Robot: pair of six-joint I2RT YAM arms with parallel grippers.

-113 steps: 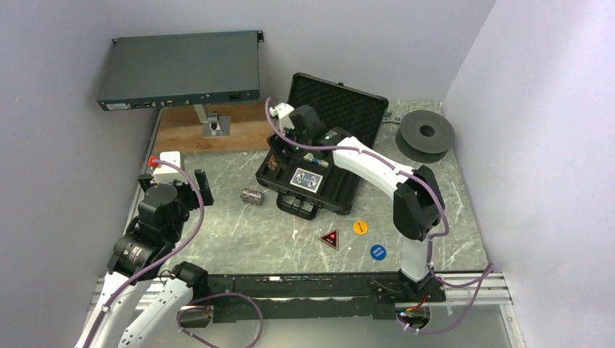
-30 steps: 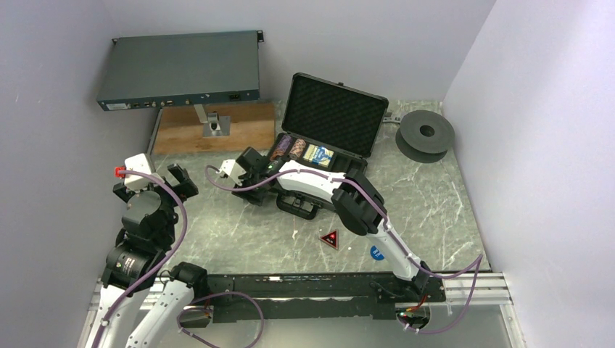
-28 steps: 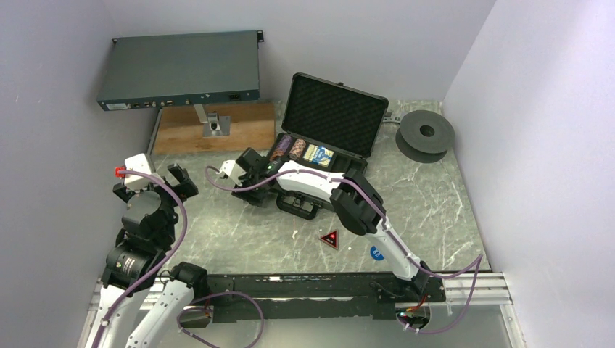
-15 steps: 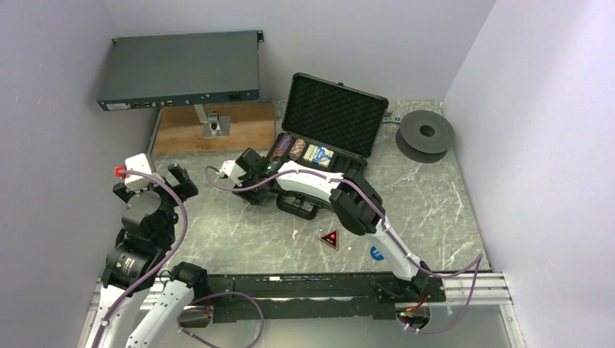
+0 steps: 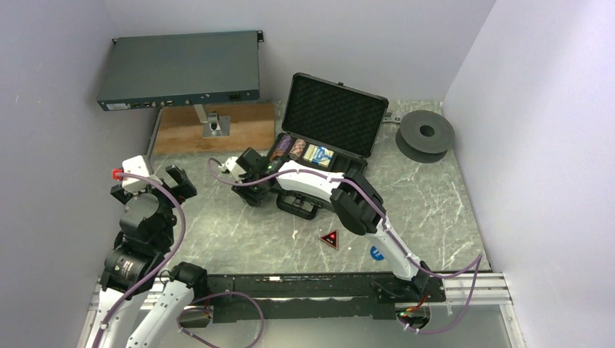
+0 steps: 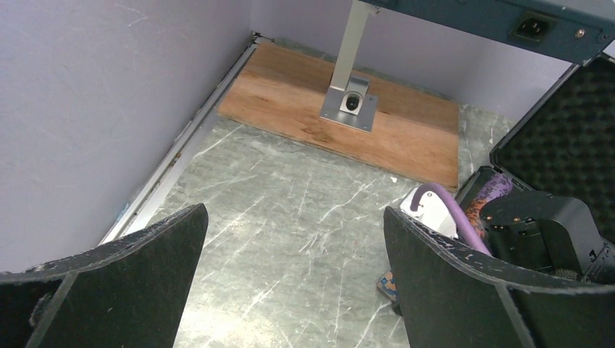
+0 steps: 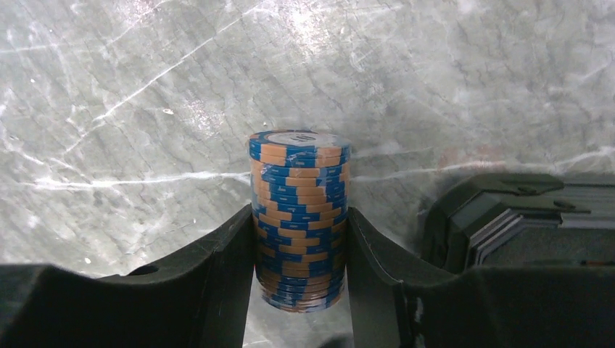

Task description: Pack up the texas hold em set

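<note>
**Right fingers grip a chip roll beside the open briefcase**

Nearest on the bench [image 5: 435, 196], right of centre, lie the blue button [image 5: 378, 252] and, a little further in, the red-triangle button [image 5: 330, 238], apart from each other. At the left side the left fingers [image 6: 138, 279] stand wide apart with nothing between them, above bare bench. Further in, the right fingers [image 7: 225, 275] are closed on both sides of a blue-and-orange chip roll [image 7: 299, 217]. The roll is just beside the near left corner of the briefcase [image 5: 333, 116]; whether it touches the bench I cannot tell. The briefcase is open, its foam-lined lid standing up at the back and its handle [image 5: 299, 207] facing the arms. In its far row lie a purple-patterned and a brown-patterned chip roll [image 5: 290, 148] and, next to them, a blue card deck [image 5: 320, 154]. Behind, at the left, a wooden board [image 5: 174, 130] carries the stand of a grey rack unit [image 5: 181, 72]. At the far right lies a dark spool [image 5: 426, 134].
</note>
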